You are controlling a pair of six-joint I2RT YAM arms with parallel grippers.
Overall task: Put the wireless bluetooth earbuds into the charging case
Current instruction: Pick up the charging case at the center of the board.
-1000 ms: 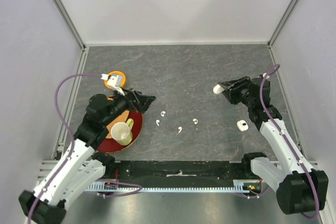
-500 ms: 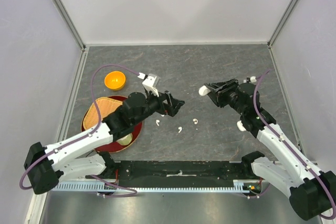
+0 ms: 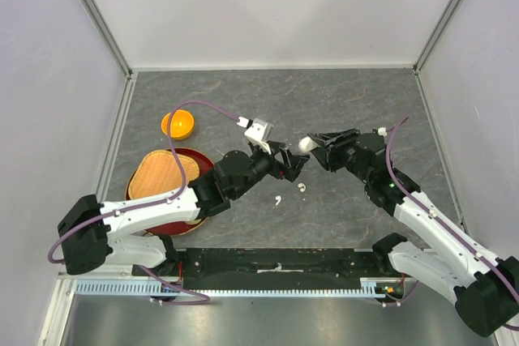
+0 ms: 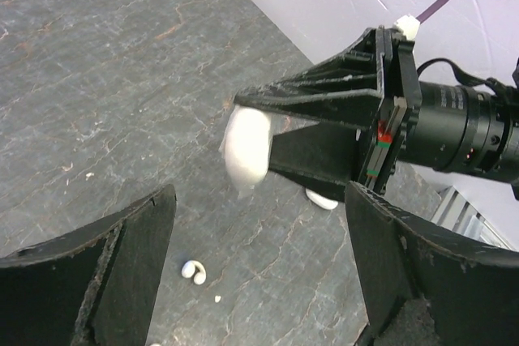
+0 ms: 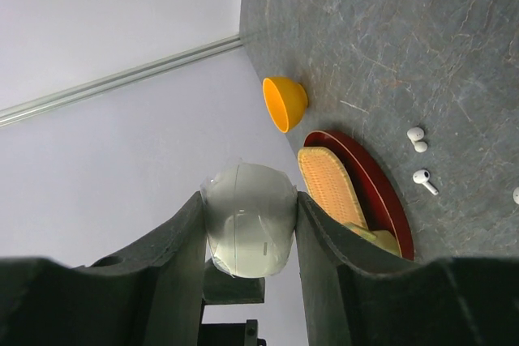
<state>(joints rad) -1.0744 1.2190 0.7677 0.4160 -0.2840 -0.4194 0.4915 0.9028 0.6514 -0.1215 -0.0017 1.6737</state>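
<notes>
My right gripper (image 3: pixel 314 147) is shut on a white charging case (image 3: pixel 306 144), held in the air over the middle of the table. In the right wrist view the closed case (image 5: pixel 247 228) is squeezed between both fingers (image 5: pixel 182 257). My left gripper (image 3: pixel 294 164) stands open, tip to tip with the right one. The case (image 4: pixel 247 150) hangs just beyond its spread fingers (image 4: pixel 130 265), nothing between them. Four earbuds (image 3: pixel 302 187) (image 3: pixel 276 199) lie on the grey table below. Two earbuds show under the left gripper (image 4: pixel 261 224); two earbuds (image 5: pixel 417 138) (image 5: pixel 423 179) show in the right wrist view.
An orange bowl (image 3: pixel 178 124) sits at the back left. A woven tray (image 3: pixel 166 174) lies on a red plate (image 3: pixel 204 169) partly under my left arm. A white oval piece (image 4: pixel 322 199) lies on the table beneath the right gripper. Walls enclose three sides.
My left arm has swung right to the table's middle. The right arm has carried the case leftward, so the two grippers now meet.
</notes>
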